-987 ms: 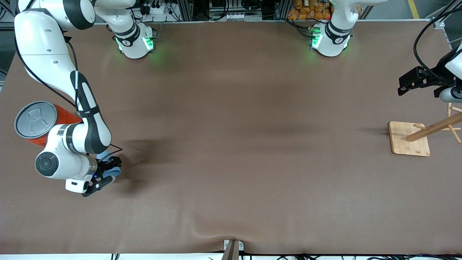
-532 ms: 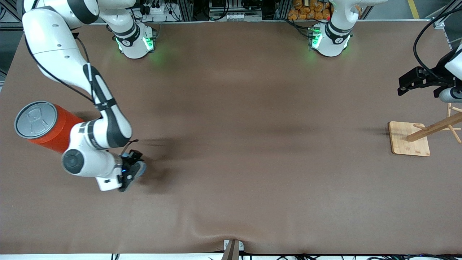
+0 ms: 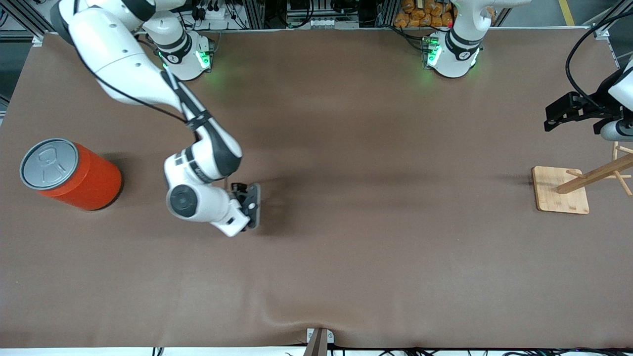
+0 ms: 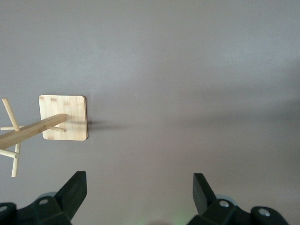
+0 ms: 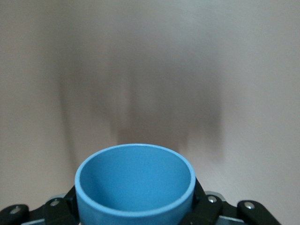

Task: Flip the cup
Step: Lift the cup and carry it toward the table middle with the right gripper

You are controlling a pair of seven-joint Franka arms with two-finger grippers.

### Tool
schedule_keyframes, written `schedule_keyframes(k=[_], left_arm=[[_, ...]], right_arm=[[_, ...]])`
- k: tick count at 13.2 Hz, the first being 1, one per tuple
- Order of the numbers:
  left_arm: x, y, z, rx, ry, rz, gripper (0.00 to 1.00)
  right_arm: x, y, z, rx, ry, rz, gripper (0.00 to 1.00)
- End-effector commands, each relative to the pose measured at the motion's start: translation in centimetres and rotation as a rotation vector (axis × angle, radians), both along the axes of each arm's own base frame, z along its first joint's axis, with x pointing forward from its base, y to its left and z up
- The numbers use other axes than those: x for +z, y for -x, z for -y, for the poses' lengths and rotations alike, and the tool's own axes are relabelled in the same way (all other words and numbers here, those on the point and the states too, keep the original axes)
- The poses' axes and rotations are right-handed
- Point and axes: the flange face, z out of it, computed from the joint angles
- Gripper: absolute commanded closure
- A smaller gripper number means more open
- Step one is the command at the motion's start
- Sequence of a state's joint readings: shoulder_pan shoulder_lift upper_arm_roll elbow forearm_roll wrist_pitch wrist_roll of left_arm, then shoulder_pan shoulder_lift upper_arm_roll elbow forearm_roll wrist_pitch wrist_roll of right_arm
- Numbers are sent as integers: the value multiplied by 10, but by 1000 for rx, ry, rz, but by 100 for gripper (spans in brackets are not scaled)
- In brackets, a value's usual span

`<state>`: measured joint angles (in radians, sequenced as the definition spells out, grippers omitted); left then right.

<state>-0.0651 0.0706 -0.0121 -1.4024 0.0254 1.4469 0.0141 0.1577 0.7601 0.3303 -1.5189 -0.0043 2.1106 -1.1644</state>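
Observation:
In the right wrist view the light-blue cup (image 5: pixel 135 183) fills the foreground, its open mouth and darker blue inside facing the camera. My right gripper (image 5: pixel 135 199) is shut on it, a black finger (image 5: pixel 200 197) pressed against each side. From the front, the right gripper (image 3: pixel 251 205) hangs over the brown table toward the right arm's end, and the hand hides the cup. My left gripper (image 3: pixel 554 117) waits in the air at the left arm's end of the table. Its fingers stand wide apart in the left wrist view (image 4: pixel 138 180) with nothing between them.
A large orange can (image 3: pixel 74 175) with a grey lid stands at the right arm's end of the table. A wooden peg rack on a square base (image 3: pixel 563 190) stands at the left arm's end, below the left gripper, and also shows in the left wrist view (image 4: pixel 63 117).
The right arm has carried the cup away from the orange can toward the middle of the table and turned its wrist. The left arm has not moved.

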Motion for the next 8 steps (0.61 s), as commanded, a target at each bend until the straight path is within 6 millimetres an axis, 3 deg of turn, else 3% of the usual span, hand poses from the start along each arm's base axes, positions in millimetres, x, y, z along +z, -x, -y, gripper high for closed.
schedule_keyframes(k=[1, 2, 4, 6, 8], left_arm=[[6, 0, 4, -15, 36, 22, 0], [6, 0, 3, -23, 43, 23, 0], [6, 0, 16, -34, 45, 24, 0], [6, 7, 43, -68, 48, 13, 0], [-13, -2, 58, -90, 83, -22, 0]], right_arm=[[-14, 18, -13, 81, -11, -5, 48], [-18, 23, -20, 91, -14, 2, 46], [-22, 25, -25, 93, -20, 16, 3], [-24, 25, -24, 96, -20, 15, 0], [-21, 24, -24, 104, -22, 15, 0]])
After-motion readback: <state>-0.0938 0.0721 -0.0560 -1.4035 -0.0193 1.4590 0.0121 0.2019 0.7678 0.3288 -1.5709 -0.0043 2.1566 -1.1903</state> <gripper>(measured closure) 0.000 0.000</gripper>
